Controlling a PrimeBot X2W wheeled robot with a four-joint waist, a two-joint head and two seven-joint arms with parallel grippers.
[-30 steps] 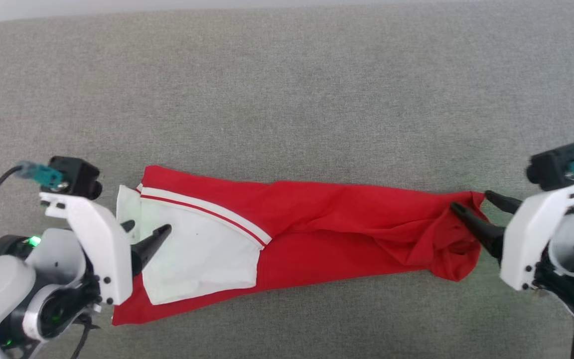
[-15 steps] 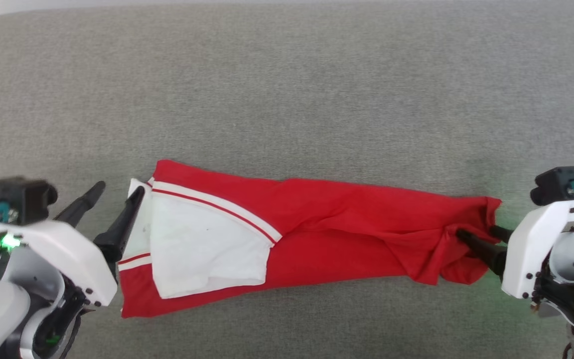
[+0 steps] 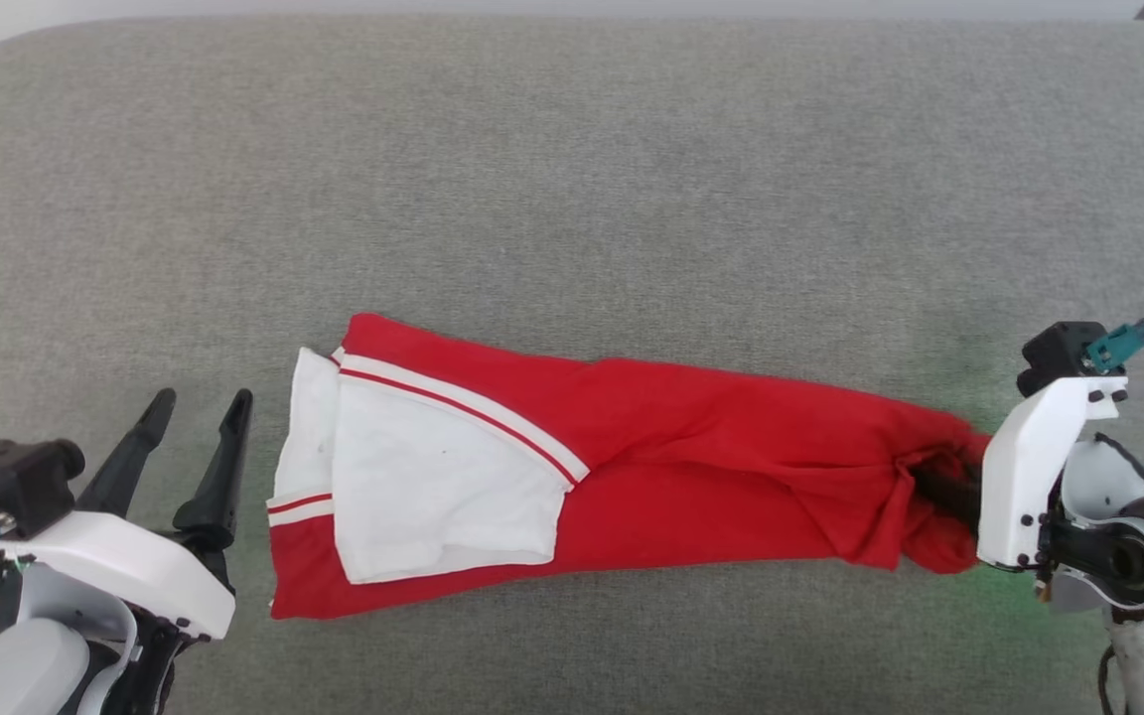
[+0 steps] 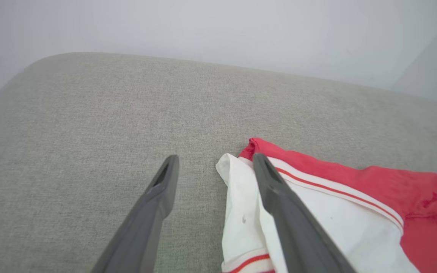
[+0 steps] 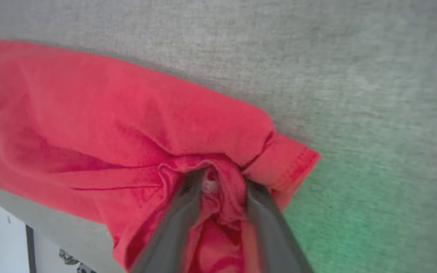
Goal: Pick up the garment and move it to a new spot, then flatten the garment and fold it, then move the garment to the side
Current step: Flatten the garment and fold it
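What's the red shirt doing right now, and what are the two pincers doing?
garment: lying on the grey cushion in a long, rumpled band, with the white inside showing at the left end and the right end bunched up.
left pincer: open, holding nothing, next to the garment's left end.
right pincer: fingers on either side of a bunched fold at the garment's right end; can't tell if it's gripping yet.

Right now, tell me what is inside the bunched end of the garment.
The right gripper has both fingers buried in red folds of the garment. Their tips are covered by cloth, so whether they pinch anything cannot be seen.
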